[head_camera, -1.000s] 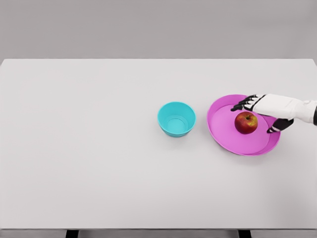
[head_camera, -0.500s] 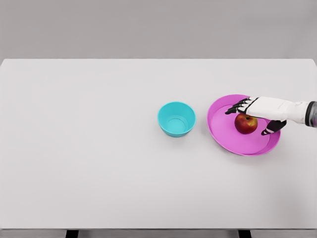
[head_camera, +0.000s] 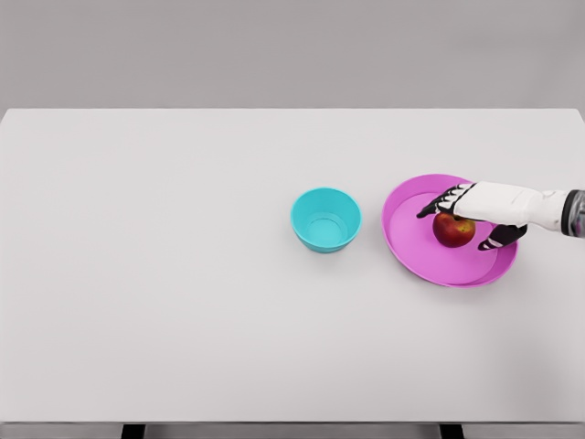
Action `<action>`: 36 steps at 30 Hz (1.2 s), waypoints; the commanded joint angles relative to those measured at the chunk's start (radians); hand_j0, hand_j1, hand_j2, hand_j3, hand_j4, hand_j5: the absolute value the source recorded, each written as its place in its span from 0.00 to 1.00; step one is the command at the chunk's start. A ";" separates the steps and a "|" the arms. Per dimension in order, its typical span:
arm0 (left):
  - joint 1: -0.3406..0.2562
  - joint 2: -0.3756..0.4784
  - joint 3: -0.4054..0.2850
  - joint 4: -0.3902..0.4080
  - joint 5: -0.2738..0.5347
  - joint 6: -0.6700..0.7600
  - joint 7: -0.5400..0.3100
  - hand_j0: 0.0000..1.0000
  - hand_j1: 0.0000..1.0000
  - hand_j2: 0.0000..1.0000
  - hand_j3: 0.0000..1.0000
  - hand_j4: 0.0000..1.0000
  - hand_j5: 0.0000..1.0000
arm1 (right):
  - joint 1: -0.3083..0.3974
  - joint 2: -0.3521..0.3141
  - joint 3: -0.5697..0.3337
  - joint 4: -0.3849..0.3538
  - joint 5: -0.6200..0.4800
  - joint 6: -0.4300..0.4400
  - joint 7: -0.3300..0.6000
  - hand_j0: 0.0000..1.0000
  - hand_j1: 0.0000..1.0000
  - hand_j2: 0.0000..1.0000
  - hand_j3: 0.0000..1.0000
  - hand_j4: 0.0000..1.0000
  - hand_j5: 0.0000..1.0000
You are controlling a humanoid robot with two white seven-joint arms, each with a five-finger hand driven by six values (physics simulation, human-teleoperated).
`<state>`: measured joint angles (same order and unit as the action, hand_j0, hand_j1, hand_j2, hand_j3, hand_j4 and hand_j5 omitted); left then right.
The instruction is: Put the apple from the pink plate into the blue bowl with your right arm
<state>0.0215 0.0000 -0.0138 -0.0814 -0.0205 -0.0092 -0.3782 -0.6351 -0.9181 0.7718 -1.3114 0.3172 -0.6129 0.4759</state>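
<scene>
The apple (head_camera: 452,230) sits in the middle of the pink plate (head_camera: 416,247), with the right hand (head_camera: 475,210) draped over its top, fingers (head_camera: 437,203) and thumb spread to either side and not visibly clamped. This looks like the grasping step: the fingers need to close before lifting it toward the blue bowl (head_camera: 325,219), just left of the plate.

No text, label, brand, number or sign can be read on anything anywhere in the head view.
</scene>
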 commanded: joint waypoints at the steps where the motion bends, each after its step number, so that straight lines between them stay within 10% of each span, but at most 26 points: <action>1: 0.000 0.000 0.000 0.000 0.001 0.000 -0.001 1.00 1.00 1.00 1.00 1.00 1.00 | 0.000 -0.001 0.004 0.000 -0.006 0.002 0.000 0.90 0.90 0.90 0.90 0.90 0.90; 14: 0.000 0.000 0.000 0.000 0.001 0.000 -0.001 1.00 1.00 1.00 1.00 1.00 1.00 | 0.000 -0.002 0.024 0.001 -0.006 0.002 0.000 0.56 0.56 0.56 0.56 0.56 0.56; 36: 0.000 0.000 0.000 0.000 0.001 0.000 -0.001 1.00 1.00 1.00 1.00 1.00 1.00 | -0.067 0.018 0.015 -0.008 -0.010 0.002 -0.002 0.51 0.51 0.51 0.51 0.51 0.51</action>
<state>0.0215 0.0000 -0.0138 -0.0813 -0.0205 -0.0092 -0.3783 -0.7087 -0.9018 0.7885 -1.3164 0.3128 -0.6129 0.4758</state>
